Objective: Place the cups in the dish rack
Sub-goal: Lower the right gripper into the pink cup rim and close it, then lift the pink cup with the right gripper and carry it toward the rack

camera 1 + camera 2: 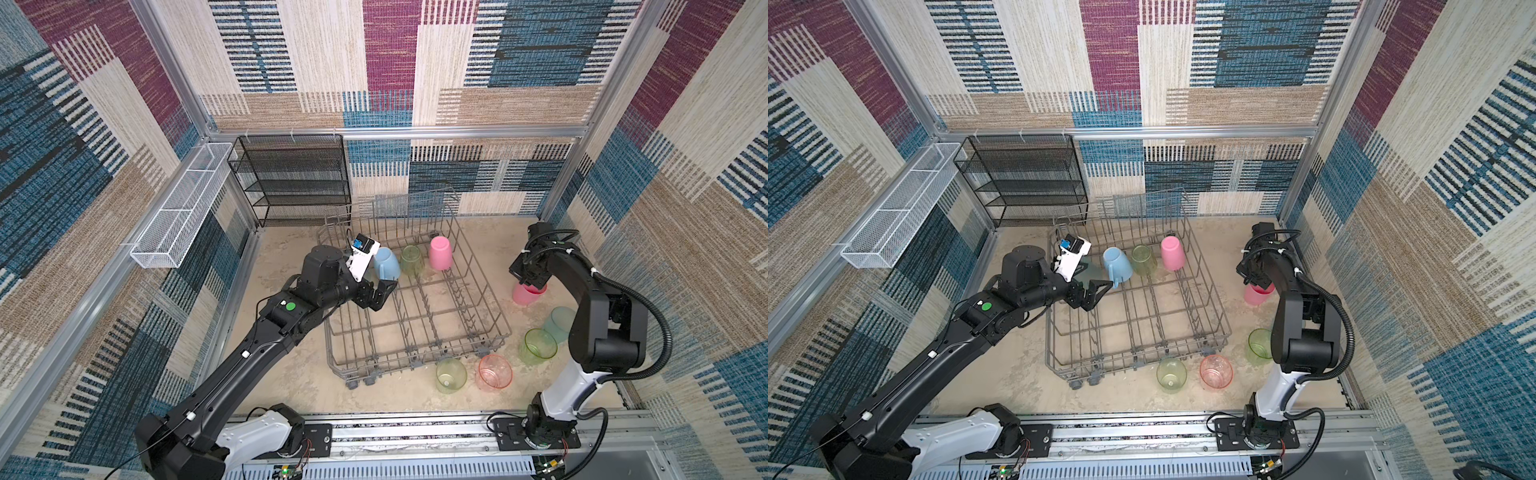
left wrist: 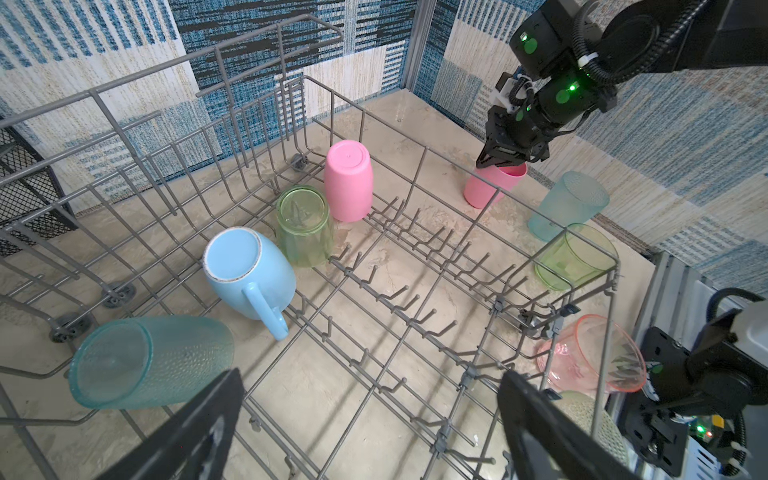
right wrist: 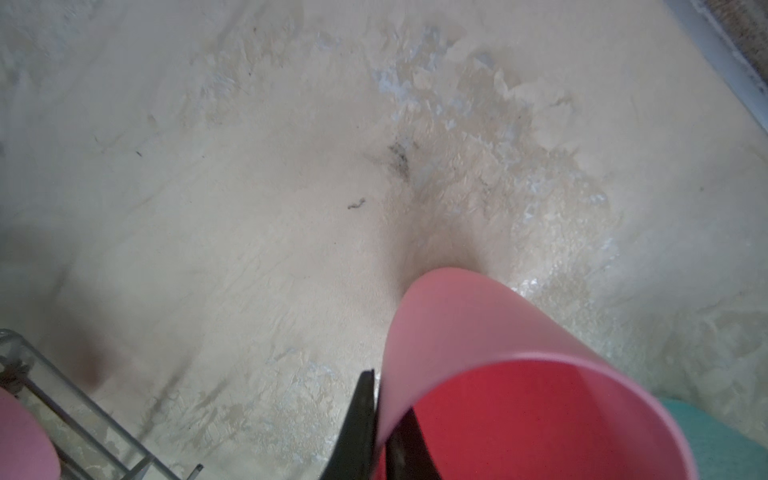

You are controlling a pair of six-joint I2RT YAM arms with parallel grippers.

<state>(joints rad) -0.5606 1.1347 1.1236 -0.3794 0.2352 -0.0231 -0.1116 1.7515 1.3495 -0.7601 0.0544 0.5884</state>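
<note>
With four cups (image 2: 249, 274) loaded in the far row of the grey wire dish rack (image 1: 415, 316) and four other cups (image 1: 538, 347) loose on the bench (image 1: 291, 374) at right, the right end effector (image 2: 496, 160) grips the rim of an opaque pink plastic cup (image 2: 486, 191) just right of the rack, and the left end effector (image 1: 380, 293) hangs open and empty over the rack's left side.

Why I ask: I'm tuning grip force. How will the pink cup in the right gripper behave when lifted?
The pink cup looks like thin opaque plastic, so probably light and fairly stiff. The right gripper pinches one side of its rim, one finger inside, so it may tilt when lifted. Its smooth wall could slip under a weak grip.
</note>
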